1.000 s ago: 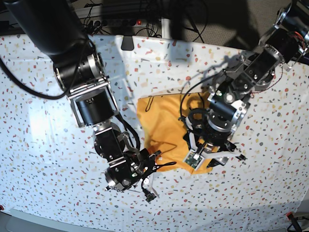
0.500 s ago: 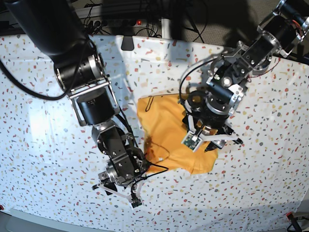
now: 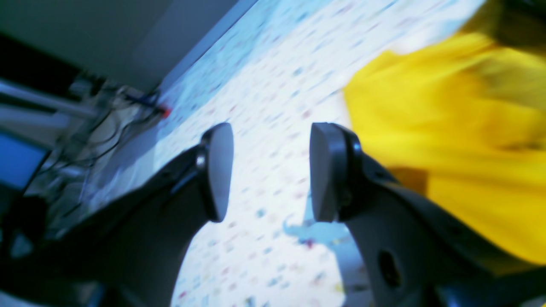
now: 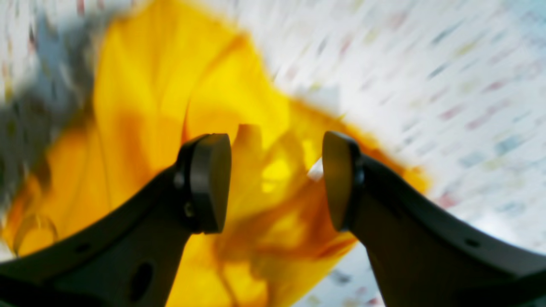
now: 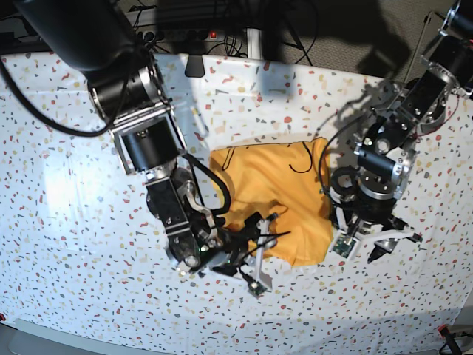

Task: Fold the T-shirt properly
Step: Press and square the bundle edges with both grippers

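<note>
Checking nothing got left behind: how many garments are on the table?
1: the mustard T-shirt, mid-table between both grippers. The arms may hide something smaller.

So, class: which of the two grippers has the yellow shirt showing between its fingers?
The right gripper: the T-shirt fills the gap between its open fingers. The left gripper frames only speckled tablecloth, shirt off to one side.

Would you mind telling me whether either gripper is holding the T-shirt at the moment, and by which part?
Nothing is held. The left gripper and the right gripper both stand open and empty; the T-shirt lies on the table.
</note>
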